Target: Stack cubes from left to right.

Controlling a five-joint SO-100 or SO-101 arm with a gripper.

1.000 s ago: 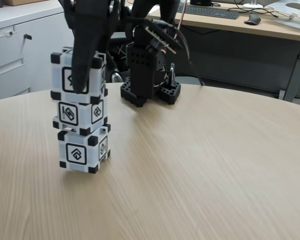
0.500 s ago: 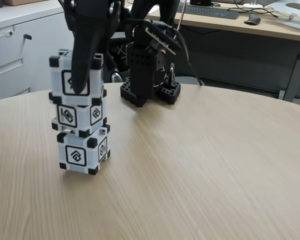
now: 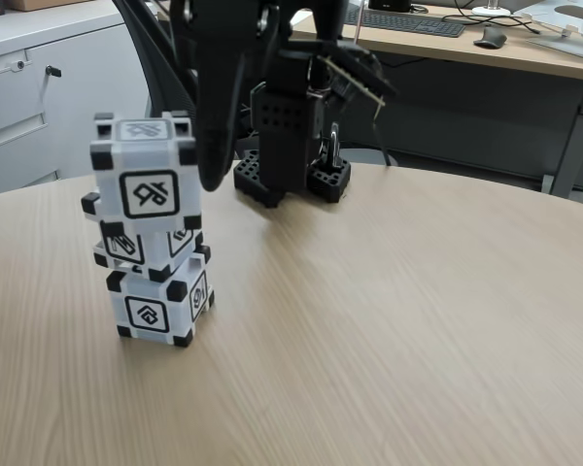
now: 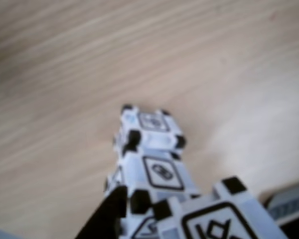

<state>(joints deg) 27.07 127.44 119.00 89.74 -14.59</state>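
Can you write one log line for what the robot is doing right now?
stack: three cubes, top cube overhanging left | gripper: beside top cube, off it | table

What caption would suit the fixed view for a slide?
Three cubes stacked crookedly on a wooden table, the black gripper beside the top one.

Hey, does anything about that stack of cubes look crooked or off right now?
Yes. In the fixed view the top cube overhangs to the left and sits twisted against the middle cube, which itself is askew on the bottom cube. The tower looks unsteady. The tool hangs just right of the top cube.
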